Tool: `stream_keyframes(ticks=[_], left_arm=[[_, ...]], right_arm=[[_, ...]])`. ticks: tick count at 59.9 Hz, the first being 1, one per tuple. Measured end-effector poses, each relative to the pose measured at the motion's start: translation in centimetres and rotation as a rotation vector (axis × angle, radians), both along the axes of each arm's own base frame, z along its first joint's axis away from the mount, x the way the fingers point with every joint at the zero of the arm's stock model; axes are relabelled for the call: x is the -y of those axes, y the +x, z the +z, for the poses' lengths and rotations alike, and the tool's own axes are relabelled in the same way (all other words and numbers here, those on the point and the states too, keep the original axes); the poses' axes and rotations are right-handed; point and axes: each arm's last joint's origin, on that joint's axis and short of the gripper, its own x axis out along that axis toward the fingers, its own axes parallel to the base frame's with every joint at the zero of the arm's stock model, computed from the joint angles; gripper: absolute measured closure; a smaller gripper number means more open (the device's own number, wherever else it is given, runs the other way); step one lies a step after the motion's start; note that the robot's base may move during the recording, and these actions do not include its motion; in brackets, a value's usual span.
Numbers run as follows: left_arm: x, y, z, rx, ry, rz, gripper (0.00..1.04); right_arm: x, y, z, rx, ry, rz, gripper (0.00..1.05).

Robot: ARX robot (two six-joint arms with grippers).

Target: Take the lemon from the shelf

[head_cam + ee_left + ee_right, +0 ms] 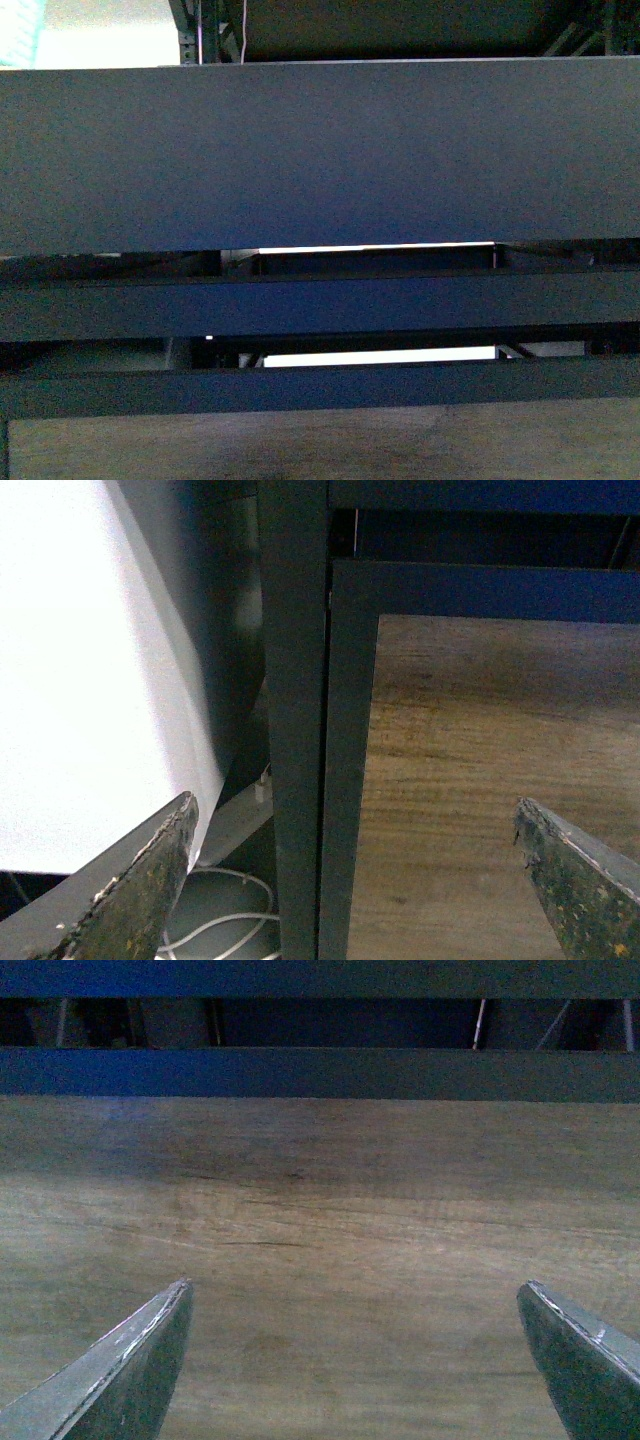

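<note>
Left pincer [355, 802] and right pincer [355, 1285] are gaping wide, empty. Both are facing a brown wood-grain panel [320, 1220] framed by the black metal shelf [320, 150].

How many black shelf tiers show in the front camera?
3, stacked: a tall top tier, a narrower middle tier, and the lowest tier above the brown wood-grain panel. More may be out of frame.

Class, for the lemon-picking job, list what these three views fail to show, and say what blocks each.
1. The lemon: it appears in no view. In the front view the dark front panels of the shelf fill the frame and hide what the trays hold.
2. The left gripper and right gripper: both are open, but only the fingertips show; the picture edges cut off the rest.
3. The white surface, left wrist view: glare washes out all detail.
</note>
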Motion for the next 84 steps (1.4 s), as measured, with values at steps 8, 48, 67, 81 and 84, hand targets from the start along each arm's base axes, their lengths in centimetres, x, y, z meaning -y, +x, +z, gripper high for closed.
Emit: stream_keyframes(ticks=[8, 48, 67, 81, 84], left_arm=[[-0.01, 0.0, 0.0, 0.0, 0.0, 0.002, 0.08], [-0.01, 0.0, 0.0, 0.0, 0.0, 0.002, 0.08], [0.0, 0.0, 0.0, 0.0, 0.0, 0.002, 0.08], [-0.01, 0.0, 0.0, 0.0, 0.0, 0.002, 0.08], [-0.01, 0.0, 0.0, 0.0, 0.0, 0.002, 0.08]], right_arm=[[0.01, 0.0, 0.0, 0.0, 0.0, -0.002, 0.07], [0.01, 0.0, 0.0, 0.0, 0.0, -0.002, 0.07], [0.01, 0.0, 0.0, 0.0, 0.0, -0.002, 0.07], [0.01, 0.0, 0.0, 0.0, 0.0, -0.002, 0.07], [0.01, 0.0, 0.0, 0.0, 0.0, -0.002, 0.07]])
